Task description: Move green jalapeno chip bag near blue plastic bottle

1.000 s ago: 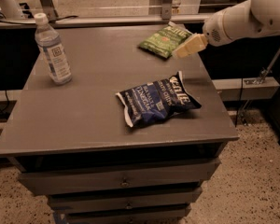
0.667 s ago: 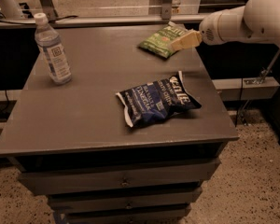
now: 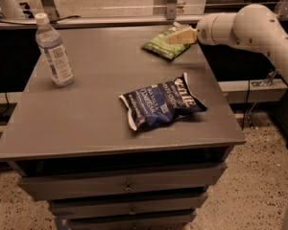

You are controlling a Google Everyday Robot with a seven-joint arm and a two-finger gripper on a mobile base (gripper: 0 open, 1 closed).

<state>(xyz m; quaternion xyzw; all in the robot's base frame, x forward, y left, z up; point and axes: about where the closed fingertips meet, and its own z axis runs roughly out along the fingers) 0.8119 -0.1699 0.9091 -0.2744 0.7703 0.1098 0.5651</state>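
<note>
The green jalapeno chip bag [image 3: 160,45] lies flat at the far right of the grey tabletop [image 3: 86,114]. The blue plastic bottle [image 3: 54,51], clear with a white cap and a white-and-blue label, stands upright at the far left. My gripper [image 3: 179,35] reaches in from the right on a white arm and sits over the right end of the green bag, at or just above it. I cannot tell whether it touches the bag.
A larger dark blue chip bag [image 3: 162,104] lies in the middle-right of the table, between the green bag and the front edge. Drawers [image 3: 125,186] sit under the tabletop. A metal rail [image 3: 110,17] runs behind the table's back edge.
My gripper has moved left along the back of the table and now overlaps the right end of the green bag. The bags and the bottle have not moved.
</note>
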